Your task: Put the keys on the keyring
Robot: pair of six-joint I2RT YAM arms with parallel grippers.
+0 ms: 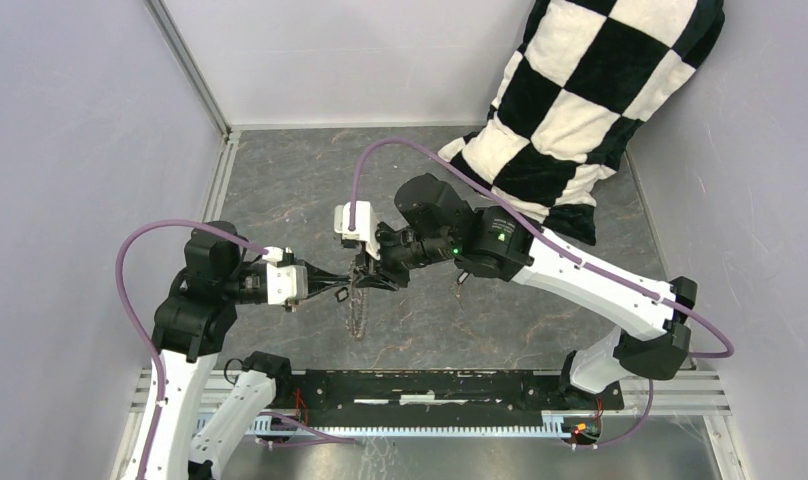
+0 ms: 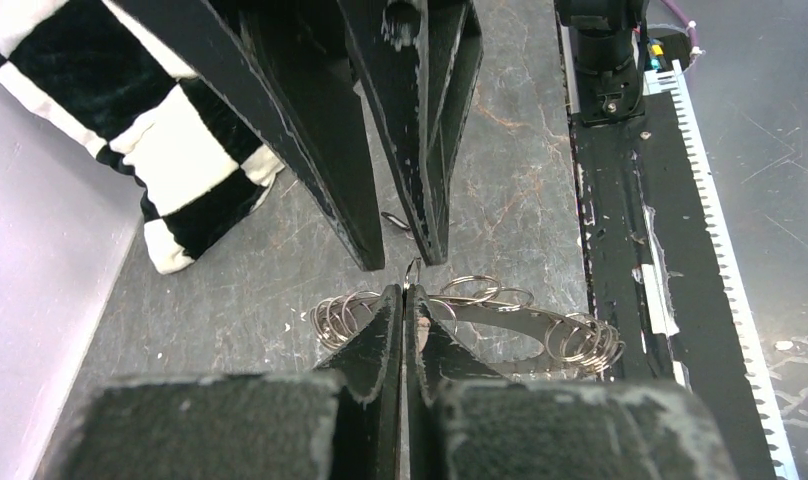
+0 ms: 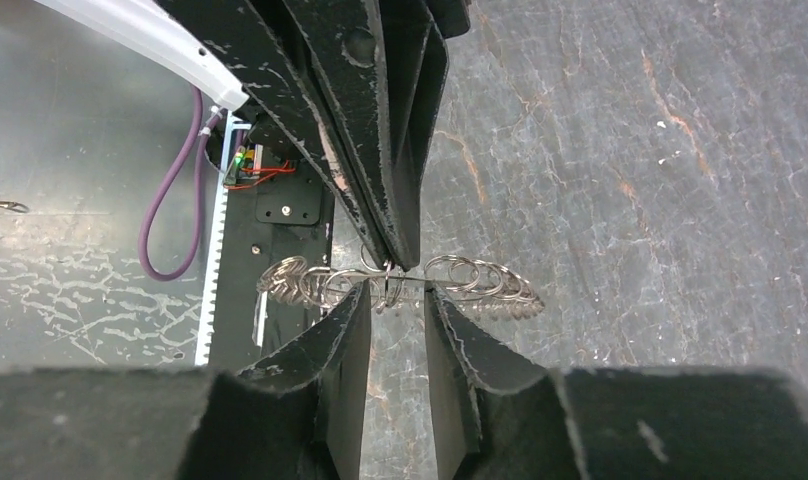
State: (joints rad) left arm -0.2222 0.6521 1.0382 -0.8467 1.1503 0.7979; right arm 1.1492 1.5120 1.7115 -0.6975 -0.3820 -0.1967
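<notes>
Over table [image 1: 280, 180] centre, L pincer [image 2: 407, 295] clamped on keyring [image 3: 480, 290], R pincer [image 3: 397, 295] narrowly apart.

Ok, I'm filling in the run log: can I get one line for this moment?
left tool: shut on keyring | right tool: open, tips astride keyring | keyring: hanging edge-on between both tools

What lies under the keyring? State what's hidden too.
Only grey table shows below the keyring, which the left gripper grips. The ring itself covers the spot directly beneath.
</notes>
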